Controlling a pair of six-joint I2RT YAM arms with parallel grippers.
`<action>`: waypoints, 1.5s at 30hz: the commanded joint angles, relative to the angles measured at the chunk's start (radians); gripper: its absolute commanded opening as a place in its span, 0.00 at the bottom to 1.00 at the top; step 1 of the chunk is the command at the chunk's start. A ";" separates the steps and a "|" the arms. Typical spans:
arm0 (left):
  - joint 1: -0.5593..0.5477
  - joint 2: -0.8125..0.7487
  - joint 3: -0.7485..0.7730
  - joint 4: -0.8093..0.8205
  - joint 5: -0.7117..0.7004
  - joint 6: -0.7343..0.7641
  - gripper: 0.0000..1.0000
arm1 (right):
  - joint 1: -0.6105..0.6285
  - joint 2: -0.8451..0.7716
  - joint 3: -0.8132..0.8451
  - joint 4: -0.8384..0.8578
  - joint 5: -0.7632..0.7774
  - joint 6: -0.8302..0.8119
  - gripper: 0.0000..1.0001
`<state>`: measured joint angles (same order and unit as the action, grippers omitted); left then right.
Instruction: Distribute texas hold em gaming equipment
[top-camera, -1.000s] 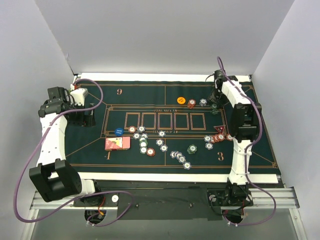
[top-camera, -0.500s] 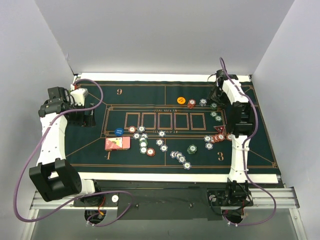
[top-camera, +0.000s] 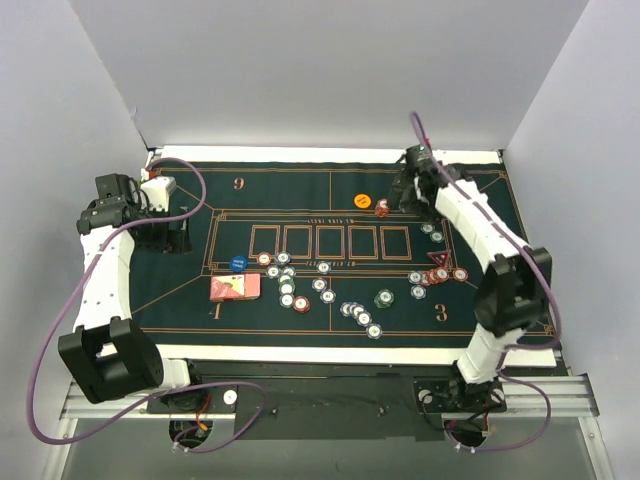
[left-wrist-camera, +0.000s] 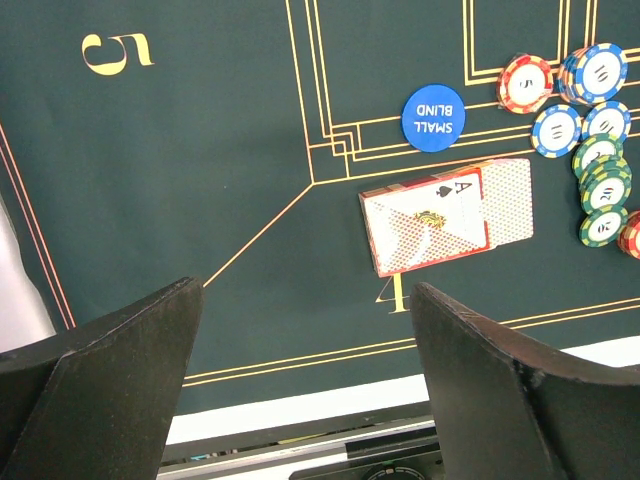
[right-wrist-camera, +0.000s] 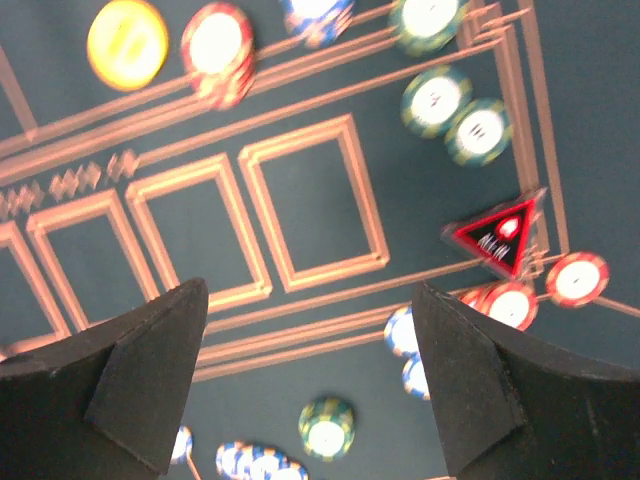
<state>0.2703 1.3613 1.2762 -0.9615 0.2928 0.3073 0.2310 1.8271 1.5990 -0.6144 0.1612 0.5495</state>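
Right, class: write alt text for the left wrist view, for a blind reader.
The open left gripper hangs over a green mat with gold lines, holding nothing. Beyond it lie red-backed playing cards with an ace of spades showing, a blue disc marked SMALL BLIND, and chips at the right edge.

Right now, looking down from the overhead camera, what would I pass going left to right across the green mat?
playing cards → orange disc → red triangular marker. The blue button lies just beyond the cards at the same spot across, so I leave it out, as I do the scattered chips.
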 joint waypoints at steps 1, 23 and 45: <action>0.006 -0.037 0.028 0.004 0.026 -0.007 0.96 | 0.160 -0.145 -0.241 0.024 0.018 -0.005 0.79; -0.049 -0.113 -0.120 -0.071 0.112 0.182 0.96 | 0.386 -0.181 -0.680 0.209 -0.014 0.121 0.72; -0.057 -0.093 -0.051 -0.106 0.086 0.200 0.96 | 0.202 -0.440 -0.942 0.116 0.133 0.365 0.23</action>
<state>0.2211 1.2743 1.1843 -1.0451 0.3702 0.4797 0.5060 1.4487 0.7132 -0.3641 0.1886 0.8246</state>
